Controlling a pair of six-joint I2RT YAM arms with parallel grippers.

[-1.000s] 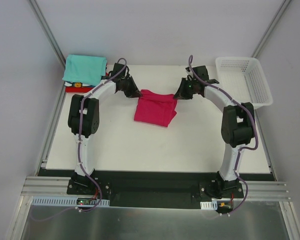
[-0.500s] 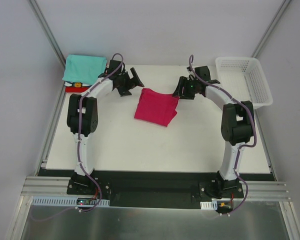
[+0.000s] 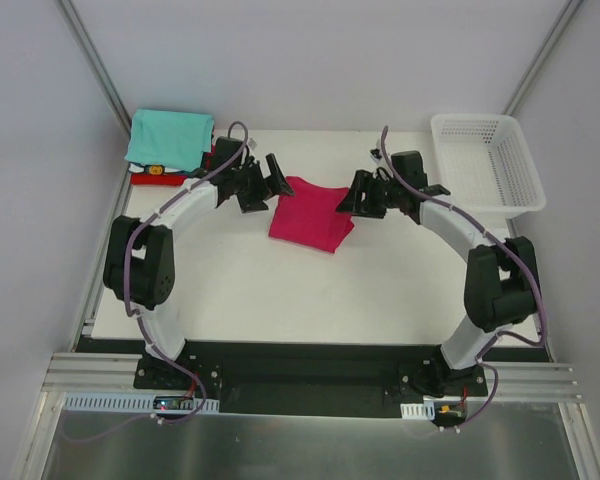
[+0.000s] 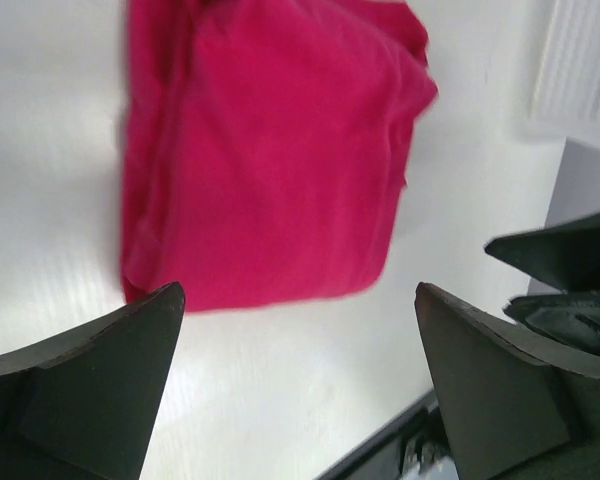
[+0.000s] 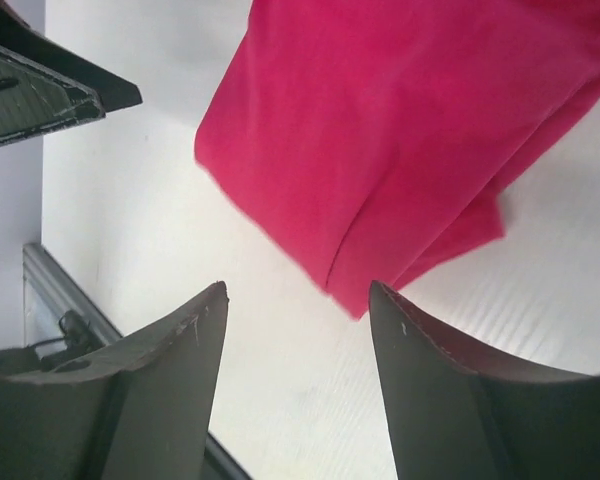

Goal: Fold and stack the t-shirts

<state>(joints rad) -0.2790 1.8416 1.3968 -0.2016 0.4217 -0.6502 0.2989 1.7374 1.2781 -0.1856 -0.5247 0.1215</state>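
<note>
At the far left corner of the table (image 3: 310,290), a folded teal t-shirt (image 3: 168,138) lay on top of a small stack, with a red t-shirt (image 3: 146,171) showing beneath its near edge. The stack sat hard against the table's left and far edges, and whatever else lay under it was too small to make out.

Just right of that stack, the left gripper (image 3: 270,180) hung low with its fingers spread wide and nothing between them, released. Its tips stood just beside the far left corner of the magenta-pink t-shirt (image 3: 310,215); from the left wrist view, bare white table showed between the fingers and the cloth's closest edge.

The pink shirt lay flat a little beyond mid-table, folded into a rough rectangle. Its left edge showed stacked layers of cloth, its far edge ran between the two grippers, and a loose bit of fabric stuck out at its near right corner. Toward the arm bases, a broad stretch of bare table lay between the two arms, and bare table also ran on either side of the shirt.

At the shirt's far right corner, the right gripper (image 3: 352,193) hovered with its fingers parted, less widely than the left, and empty; the right wrist view showed cloth and table below the gap.

Well to the right, a white mesh basket (image 3: 485,160) sat along the table's right edge, apart from the shirt.
</note>
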